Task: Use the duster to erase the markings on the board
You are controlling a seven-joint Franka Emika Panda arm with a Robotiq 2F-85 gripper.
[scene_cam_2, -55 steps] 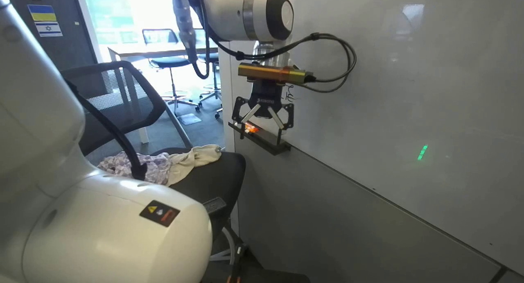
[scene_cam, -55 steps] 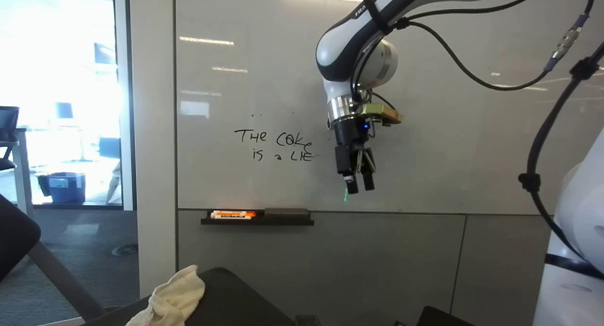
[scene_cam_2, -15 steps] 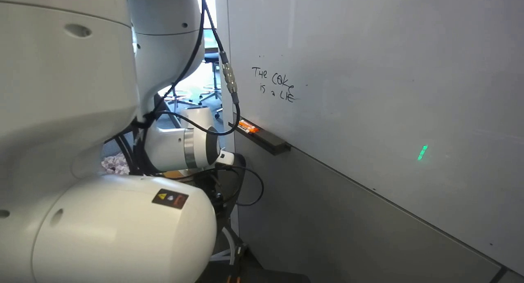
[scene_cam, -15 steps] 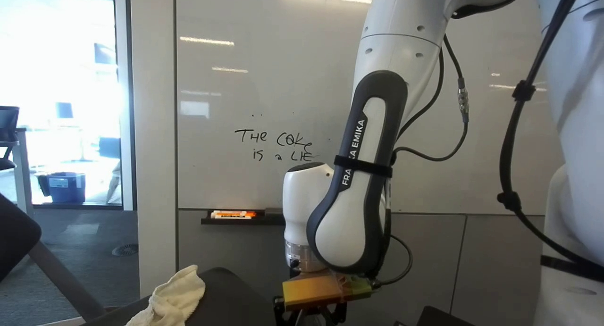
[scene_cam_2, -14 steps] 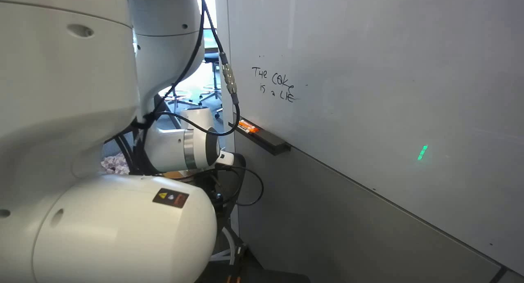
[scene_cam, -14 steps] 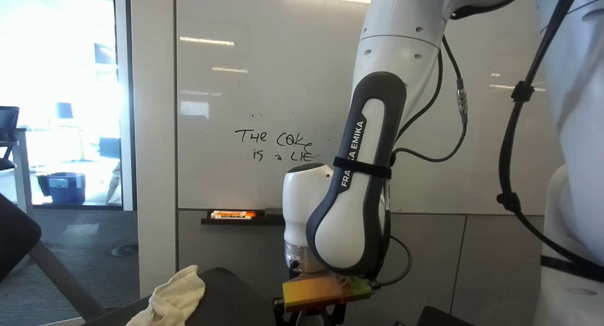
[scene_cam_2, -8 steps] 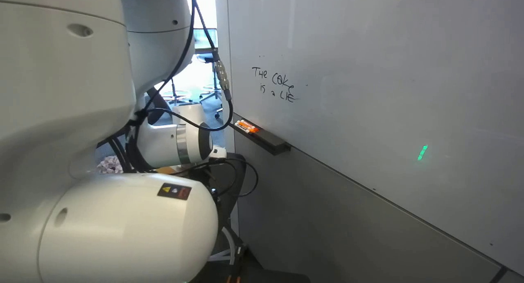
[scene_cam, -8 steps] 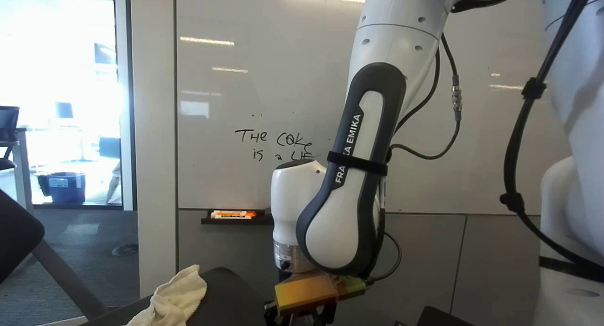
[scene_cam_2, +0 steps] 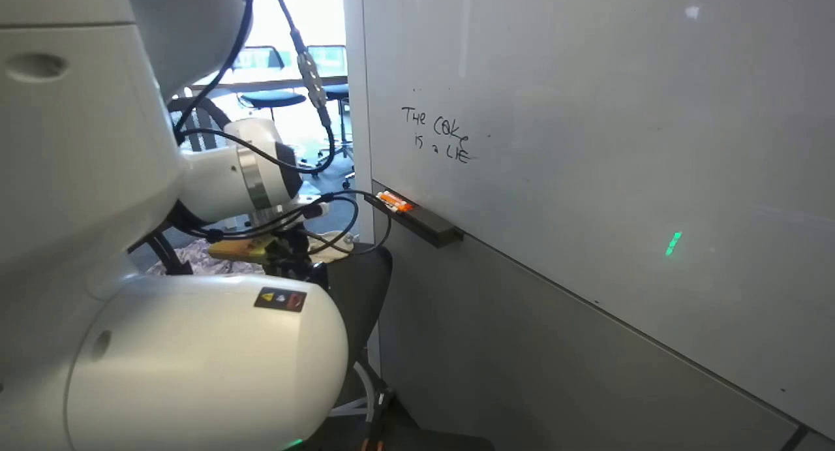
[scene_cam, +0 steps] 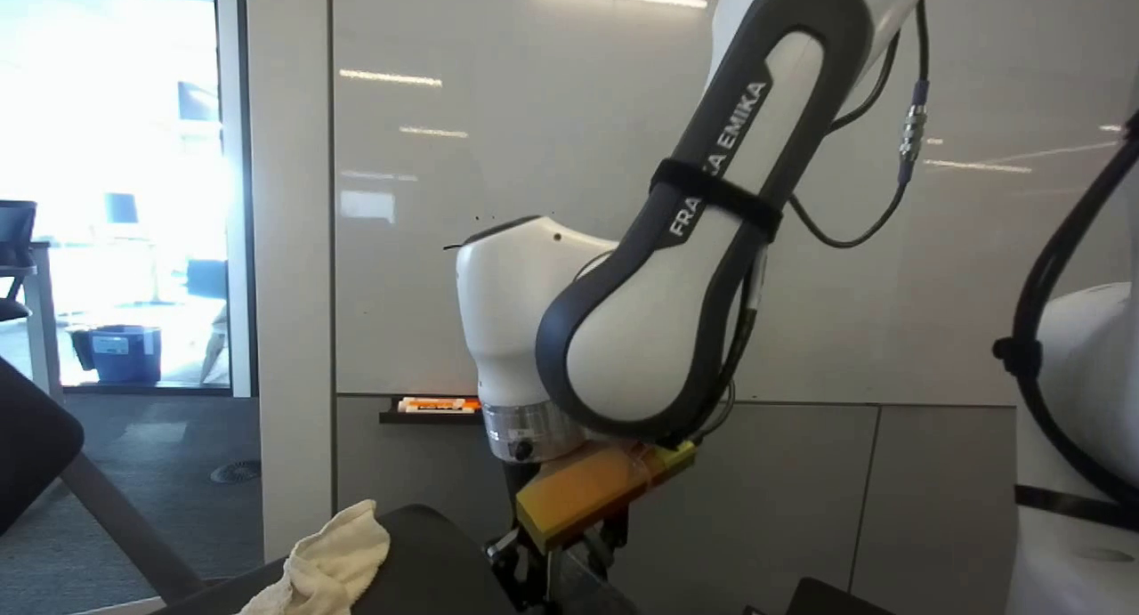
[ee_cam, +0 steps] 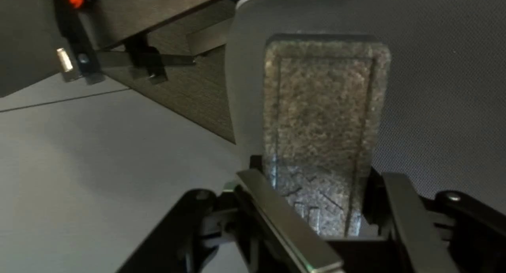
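Note:
The duster [ee_cam: 324,111], a grey speckled block, is clasped between the fingers of my gripper [ee_cam: 314,182] in the wrist view, most of its length sticking out past them. Part of the duster [scene_cam: 594,588] also shows low in an exterior view, over the chair. The white board [scene_cam_2: 620,144] stands to the side, well apart from the gripper. Black handwritten markings [scene_cam_2: 447,126] in two short lines are fully visible there. In an exterior view my arm covers nearly all the words on the board [scene_cam: 400,312].
Beneath the gripper is a dark chair seat [scene_cam: 427,544] with a cream cloth [scene_cam: 325,562] draped on it. Orange and white markers [scene_cam_2: 394,202] and a dark block [scene_cam_2: 430,222] lie on the board's ledge. A patterned cloth [scene_cam_2: 189,252] shows behind the arm.
My gripper has closed on the duster within the last second. Since half a second ago the wrist has risen and tilted, carrying the duster up, and the arm now blocks the words in an exterior view.

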